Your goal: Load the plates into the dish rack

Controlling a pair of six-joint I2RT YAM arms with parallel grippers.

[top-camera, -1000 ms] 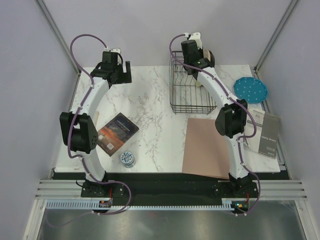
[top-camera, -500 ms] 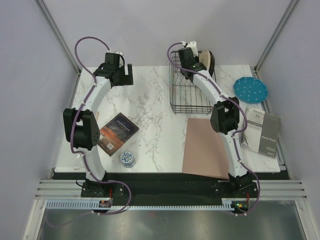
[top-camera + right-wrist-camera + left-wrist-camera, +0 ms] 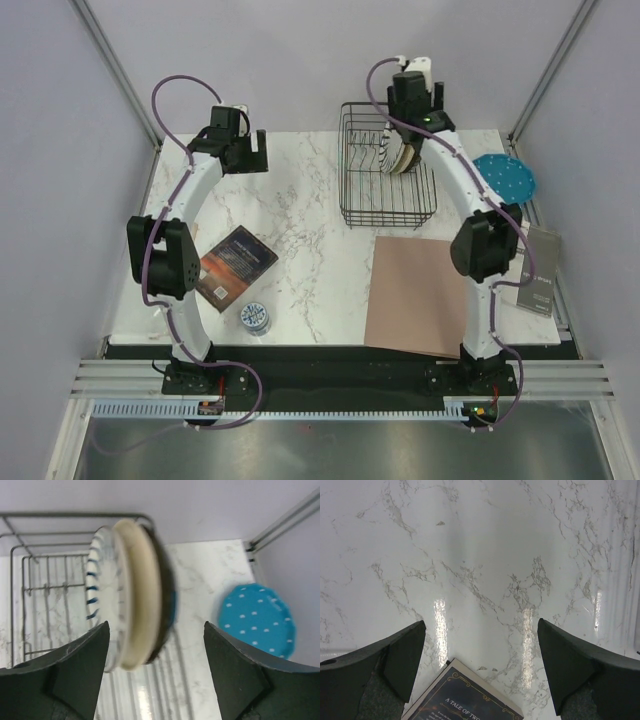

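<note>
The black wire dish rack (image 3: 372, 200) stands at the back of the marble table. Three plates stand on edge in it, close together: a white one with dark stripes (image 3: 102, 595), a cream one (image 3: 142, 587) and a dark-edged one (image 3: 167, 605) behind it. They show as a stack (image 3: 401, 155) in the top view. My right gripper (image 3: 156, 677) hovers open just above them, touching none. A teal dotted plate (image 3: 257, 620) lies flat on the table right of the rack (image 3: 505, 178). My left gripper (image 3: 258, 152) hangs open and empty at the back left.
A dark book (image 3: 465, 700) lies under the left gripper, at the front left (image 3: 235, 262). A small patterned cup (image 3: 255, 317) stands near the front edge. A brown mat (image 3: 415, 295) and a grey booklet (image 3: 535, 270) lie front right. Frame posts flank the table.
The right gripper opened and let go of the white striped plate, which now stands in the rack with the others. The gripper rose and shifted right. The left arm barely moved.
</note>
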